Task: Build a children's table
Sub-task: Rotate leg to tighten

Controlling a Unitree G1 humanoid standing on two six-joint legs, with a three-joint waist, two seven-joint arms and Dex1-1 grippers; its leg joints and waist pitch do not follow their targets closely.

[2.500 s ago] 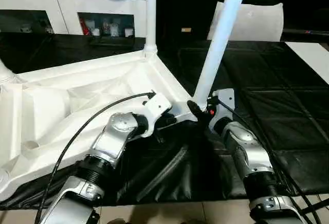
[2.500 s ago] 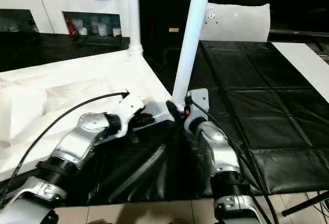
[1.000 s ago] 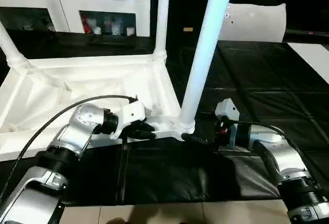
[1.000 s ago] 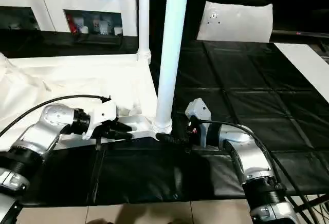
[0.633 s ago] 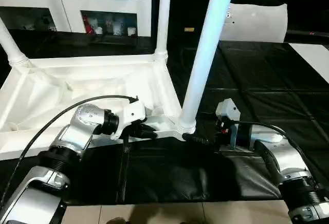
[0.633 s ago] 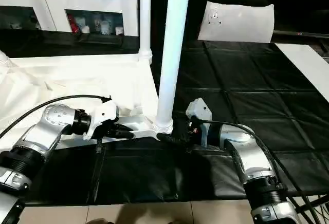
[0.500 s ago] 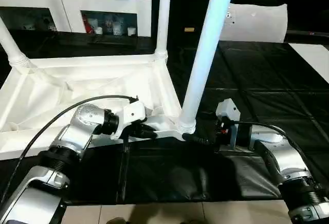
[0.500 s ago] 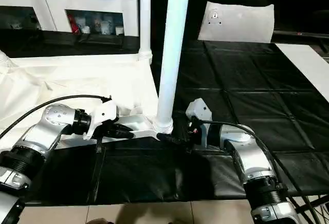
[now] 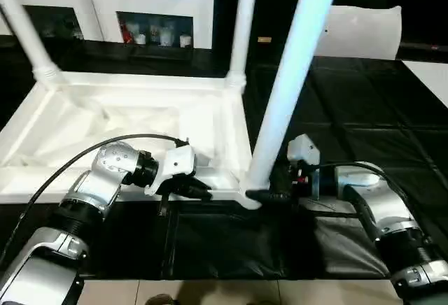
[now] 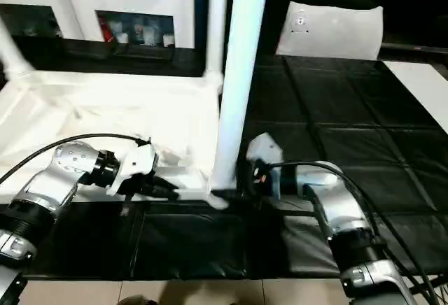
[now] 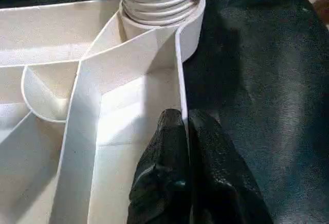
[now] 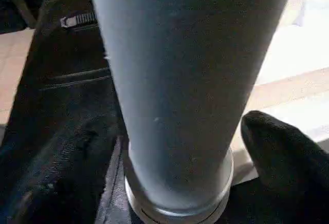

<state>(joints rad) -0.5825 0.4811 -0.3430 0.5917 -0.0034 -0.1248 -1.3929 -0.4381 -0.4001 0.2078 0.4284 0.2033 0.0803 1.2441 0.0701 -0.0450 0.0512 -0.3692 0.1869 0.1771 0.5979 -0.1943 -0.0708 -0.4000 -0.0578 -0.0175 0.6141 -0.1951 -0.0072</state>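
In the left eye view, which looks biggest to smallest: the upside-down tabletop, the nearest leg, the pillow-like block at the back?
1. Tabletop.
2. Nearest leg, which looks large partly because it stands close to the camera.
3. Pillow-like block, far back and partly hidden, so its true size is unsure.

white tabletop (image 9: 126, 109), white legs (image 9: 294, 74), black quilted mat (image 9: 364, 130)
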